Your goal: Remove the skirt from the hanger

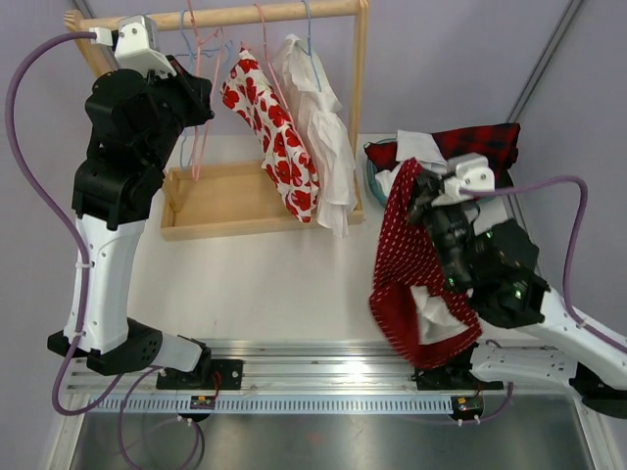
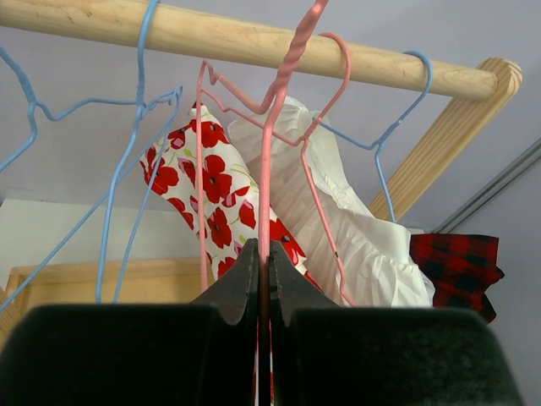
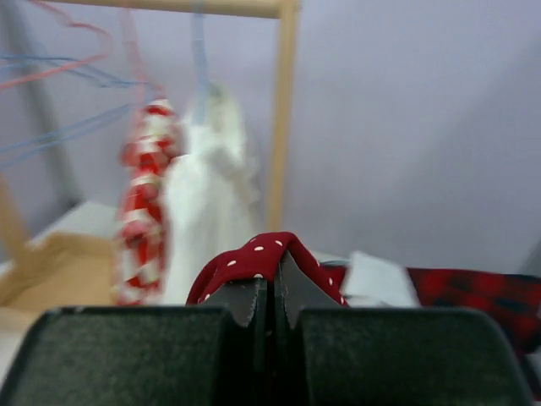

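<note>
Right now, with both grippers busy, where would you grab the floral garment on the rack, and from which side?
I'd grip the floral garment near its top, just under the rod, where the fabric gathers narrow enough to pinch. Come from the left: the white garment hangs right beside it on the right, while only bare hangers hang to its left.

Bright, even light all round, barely any shadows on the tabletop, some glare off the metal rail. Left pincer view is crisp, pink hanger right above it included. Beyond the right pincer everything's blurry; the dotted skirt at its tips looks sharpish.
</note>
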Controlling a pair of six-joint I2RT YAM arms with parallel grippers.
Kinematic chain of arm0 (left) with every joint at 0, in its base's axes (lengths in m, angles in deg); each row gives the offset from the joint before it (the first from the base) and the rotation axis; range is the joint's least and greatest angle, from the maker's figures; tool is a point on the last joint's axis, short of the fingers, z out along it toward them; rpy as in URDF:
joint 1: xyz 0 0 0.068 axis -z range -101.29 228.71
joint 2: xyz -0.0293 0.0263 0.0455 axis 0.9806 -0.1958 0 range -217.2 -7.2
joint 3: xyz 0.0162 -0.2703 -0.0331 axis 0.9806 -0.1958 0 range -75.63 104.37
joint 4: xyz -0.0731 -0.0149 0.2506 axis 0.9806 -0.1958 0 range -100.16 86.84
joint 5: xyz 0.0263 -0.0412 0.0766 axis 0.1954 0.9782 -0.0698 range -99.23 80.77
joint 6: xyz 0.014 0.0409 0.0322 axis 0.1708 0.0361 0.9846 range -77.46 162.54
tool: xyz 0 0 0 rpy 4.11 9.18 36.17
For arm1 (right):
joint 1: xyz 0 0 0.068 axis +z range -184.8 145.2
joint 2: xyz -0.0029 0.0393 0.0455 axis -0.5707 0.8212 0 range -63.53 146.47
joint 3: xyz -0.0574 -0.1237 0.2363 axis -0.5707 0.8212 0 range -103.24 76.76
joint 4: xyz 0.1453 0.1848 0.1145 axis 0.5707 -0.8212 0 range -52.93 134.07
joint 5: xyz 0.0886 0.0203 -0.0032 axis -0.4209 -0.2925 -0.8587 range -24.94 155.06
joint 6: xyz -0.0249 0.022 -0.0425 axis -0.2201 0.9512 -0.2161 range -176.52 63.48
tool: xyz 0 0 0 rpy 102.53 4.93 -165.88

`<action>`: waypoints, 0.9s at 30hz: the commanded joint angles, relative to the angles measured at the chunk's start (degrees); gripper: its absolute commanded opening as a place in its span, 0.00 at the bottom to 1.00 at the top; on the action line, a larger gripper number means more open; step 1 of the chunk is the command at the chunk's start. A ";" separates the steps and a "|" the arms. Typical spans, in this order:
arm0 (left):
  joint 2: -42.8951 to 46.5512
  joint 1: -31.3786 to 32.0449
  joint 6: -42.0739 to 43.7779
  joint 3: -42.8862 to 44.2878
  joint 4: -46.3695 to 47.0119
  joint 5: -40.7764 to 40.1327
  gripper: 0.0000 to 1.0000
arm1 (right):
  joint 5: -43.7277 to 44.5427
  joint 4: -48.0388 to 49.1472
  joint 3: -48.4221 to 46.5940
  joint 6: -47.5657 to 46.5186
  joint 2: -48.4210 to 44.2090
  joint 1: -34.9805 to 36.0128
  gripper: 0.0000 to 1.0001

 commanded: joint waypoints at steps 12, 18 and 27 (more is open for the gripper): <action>0.57 -0.18 0.33 -0.37 3.24 1.97 0.00 | -25.84 -12.82 -41.72 15.51 36.00 -57.02 0.00; 0.40 -0.18 1.04 -0.10 2.00 2.32 0.00 | -24.80 -15.73 -55.21 19.56 50.44 -61.51 0.00; -1.09 -0.18 0.42 -0.98 3.32 2.41 0.00 | -27.95 -8.33 -33.91 32.04 60.90 -62.92 0.00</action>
